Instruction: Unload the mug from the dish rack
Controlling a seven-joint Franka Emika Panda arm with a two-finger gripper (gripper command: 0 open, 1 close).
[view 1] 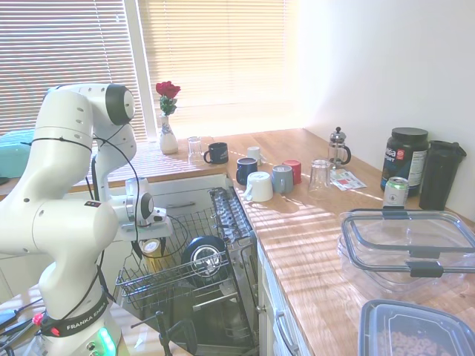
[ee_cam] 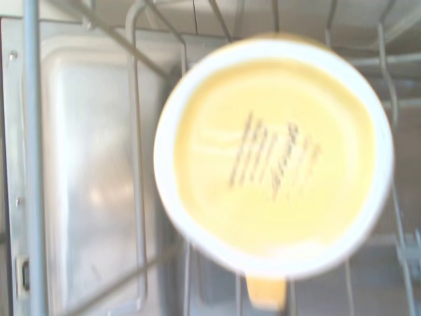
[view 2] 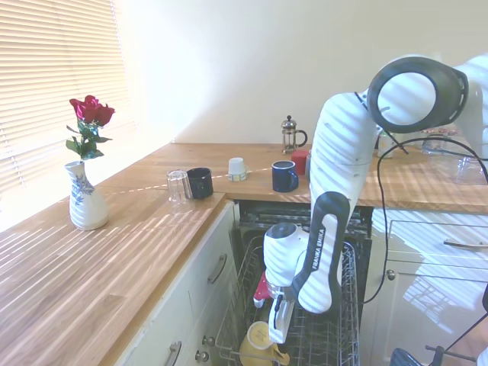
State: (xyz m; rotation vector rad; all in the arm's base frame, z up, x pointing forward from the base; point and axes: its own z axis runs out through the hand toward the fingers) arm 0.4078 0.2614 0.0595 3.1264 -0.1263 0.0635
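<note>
The small yellow mug point(view 1: 154, 248) stands in the near left corner of the grey wire dish rack point(view 1: 172, 285), which is pulled out of the open dishwasher. My gripper point(view 1: 151, 236) hangs just above it, open and holding nothing. From the other side, the mug point(view 2: 258, 347) lies low in the rack point(view 2: 341, 320), with the gripper point(view 2: 276, 334) right beside its top. The wrist view is filled by the mug point(ee_cam: 273, 158): a round yellow face with a white ring, black strokes and a handle stub.
A large dark round dish with a shiny centre point(view 1: 204, 256) stands in the rack right of the mug. On the wooden counter point(view 1: 312, 222) are several mugs, glasses, a French press point(view 1: 338, 147), a vase with roses point(view 1: 168, 119) and plastic containers point(view 1: 407, 241).
</note>
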